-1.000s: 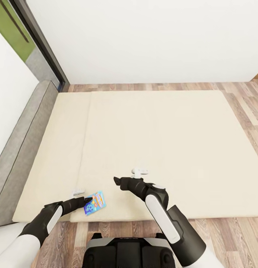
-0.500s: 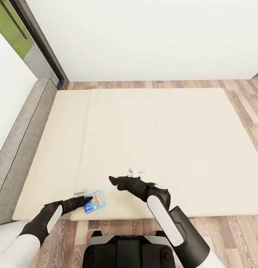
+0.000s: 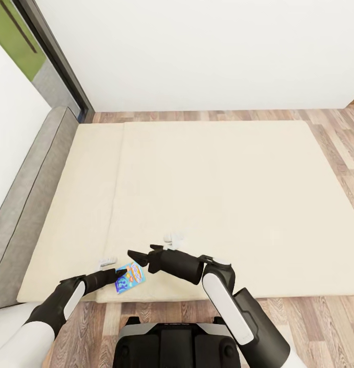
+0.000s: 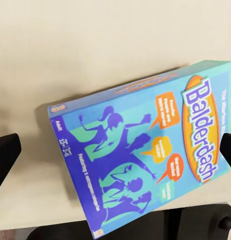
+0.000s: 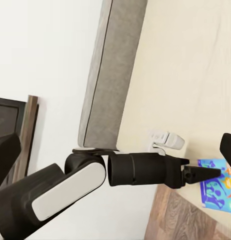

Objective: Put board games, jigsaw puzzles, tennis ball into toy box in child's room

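Right gripper (image 3: 137, 258) has swung over toward the left one since a second ago, and it's now parked just above the board game (image 3: 130, 278), which lies flat right at the near edge of the bed (image 3: 207, 184), toward its near-left corner. Left gripper (image 3: 117, 276) sits at the box's edge with its fingers spread wide and nothing held; right fingers look parted too, also empty. Looks like a two-handed pickup being lined up, so no toys moved yet, and the far stretch of mattress up to the wall (image 3: 207, 51) is bare.

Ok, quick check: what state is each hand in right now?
Left hand: open, fingers either side of the game box, not gripping it.
Right hand: open, empty, above the bed.
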Tool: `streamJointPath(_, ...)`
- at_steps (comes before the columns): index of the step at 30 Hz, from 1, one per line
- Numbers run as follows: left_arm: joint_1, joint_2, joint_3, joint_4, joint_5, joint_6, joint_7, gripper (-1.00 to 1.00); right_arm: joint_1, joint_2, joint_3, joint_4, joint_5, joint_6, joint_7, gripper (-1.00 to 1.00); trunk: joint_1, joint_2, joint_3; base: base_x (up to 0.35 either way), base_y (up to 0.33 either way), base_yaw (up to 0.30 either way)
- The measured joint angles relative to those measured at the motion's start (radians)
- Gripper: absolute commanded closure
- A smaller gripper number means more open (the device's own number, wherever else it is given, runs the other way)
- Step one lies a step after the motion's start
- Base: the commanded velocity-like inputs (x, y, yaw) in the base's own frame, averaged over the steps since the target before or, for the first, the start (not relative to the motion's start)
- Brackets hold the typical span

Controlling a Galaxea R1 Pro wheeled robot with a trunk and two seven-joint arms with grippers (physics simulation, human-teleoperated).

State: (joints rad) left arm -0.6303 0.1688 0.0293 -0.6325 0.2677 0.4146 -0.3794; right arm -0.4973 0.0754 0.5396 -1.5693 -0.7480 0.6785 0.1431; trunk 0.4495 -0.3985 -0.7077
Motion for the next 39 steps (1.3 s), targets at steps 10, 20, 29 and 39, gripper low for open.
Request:
streamJointPath(10,0.0,0.001,0.0,0.0,0.0,0.0,0.0,-1.0,0.001,0.0,-0.001,0.003,0.005,-0.002,0.016,-1.0,0.0,0.0,0.0,0.0,0.0,0.0)
streamJointPath(20,0.0,0.003,0.0,0.0,0.001,0.0,0.0,-1.0,0.001,-0.001,-0.01,0.006,0.003,-0.002,0.017,-1.0,0.0,0.0,0.0,0.0,0.0,0.0)
streamJointPath(29,0.0,0.004,0.0,0.0,0.001,0.0,0.0,-1.0,0.001,-0.002,-0.019,0.007,-0.001,-0.002,0.019,-1.0,0.0,0.0,-0.002,0.0,0.0,0.0)
streamJointPath(39,0.0,0.005,0.0,-0.001,0.002,0.0,0.0,-1.0,0.001,-0.002,-0.02,0.007,-0.001,-0.002,0.023,-1.0,0.0,0.0,-0.016,0.0,0.0,0.0)
